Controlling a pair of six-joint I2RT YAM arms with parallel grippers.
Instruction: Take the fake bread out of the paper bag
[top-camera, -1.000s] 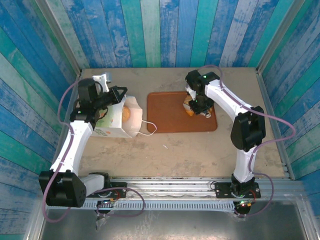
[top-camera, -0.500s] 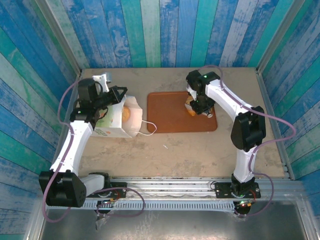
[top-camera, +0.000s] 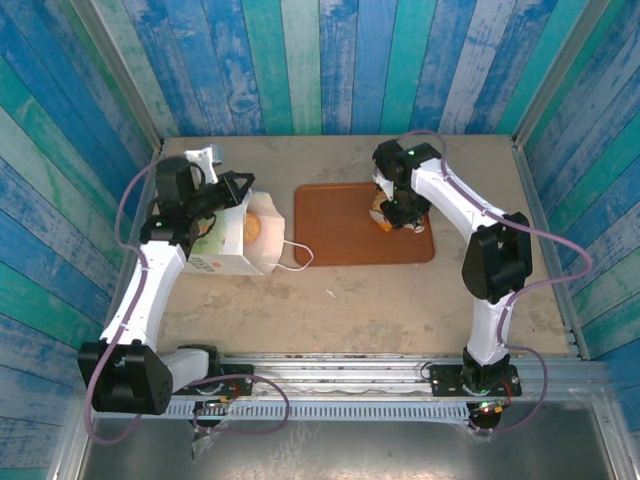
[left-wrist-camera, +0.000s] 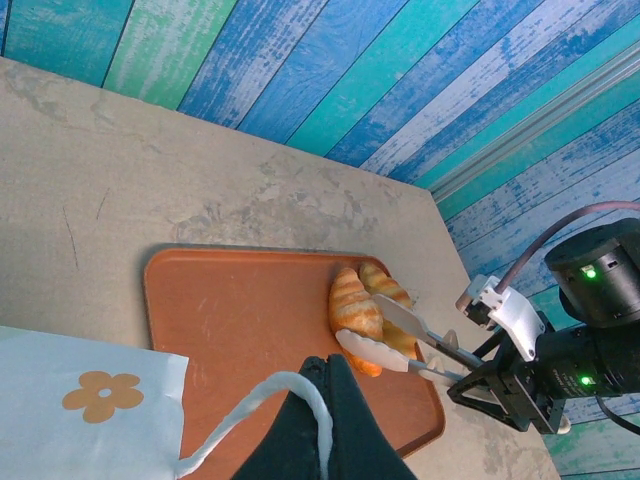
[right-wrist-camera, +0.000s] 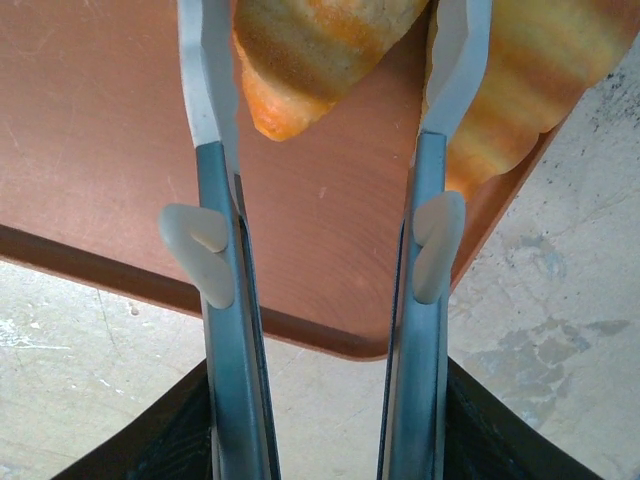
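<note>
Where white flower-print paper bag (top-camera: 225, 248) lies left of flat reddish-brown tray (top-camera: 335, 238), left gripper (left-wrist-camera: 322, 400) is shut above its mouth, golden bun (top-camera: 253, 228) inside. On tray's right end, right gripper (right-wrist-camera: 325, 40) jaws straddle ridged golden croissant (left-wrist-camera: 352, 300), second croissant (left-wrist-camera: 386, 286) beside.

White paper bag (top-camera: 228, 250) at the beige worktop's (top-camera: 350, 300) left, golden toy pastry (top-camera: 254, 228) in its mouth, flat reddish-brown tray (top-camera: 335, 235) just right, two golden ridged toy croissants (left-wrist-camera: 352, 305) on the tray's right end.

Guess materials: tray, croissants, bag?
Tray: probably matte plastic, reddish-brown, finely scratched. Croissants: likely moulded plastic or foam, painted orange-brown stripes, slight sheen; unclear which. Bag: thin white paper, printed flower.
</note>
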